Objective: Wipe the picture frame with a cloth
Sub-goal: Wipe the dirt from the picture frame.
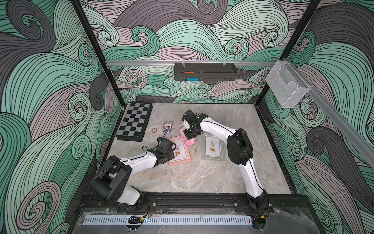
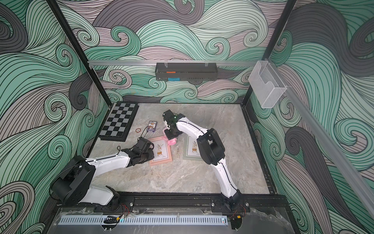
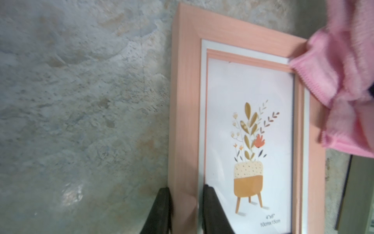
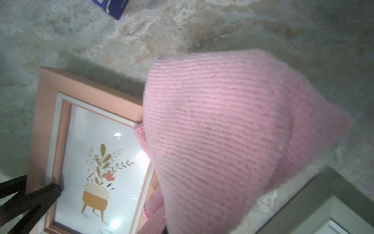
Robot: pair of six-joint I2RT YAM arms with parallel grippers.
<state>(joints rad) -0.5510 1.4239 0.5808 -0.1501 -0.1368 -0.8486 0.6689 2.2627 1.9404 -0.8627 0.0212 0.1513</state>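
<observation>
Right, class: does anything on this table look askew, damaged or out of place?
Only the pink frame: it lies skewed, unlike the squarer green frame beside it. The left pincer clamps its border; the cloth is bunched on one corner. No damage shows.

Both top views look steeply down from high at the near edge over the whole table (image 1: 202, 178). Both wrist cameras sit close, sharing the pink frame (image 3: 186, 101) and cloth (image 3: 344, 81).

Our left arm (image 1: 139, 160) reaches in from lower left, left gripper (image 3: 186, 192) clamped on the pink frame (image 3: 188, 101). Our right arm (image 1: 251, 176) arches from lower right, right gripper (image 1: 189, 135) pinching the cloth (image 4: 222, 131)
</observation>
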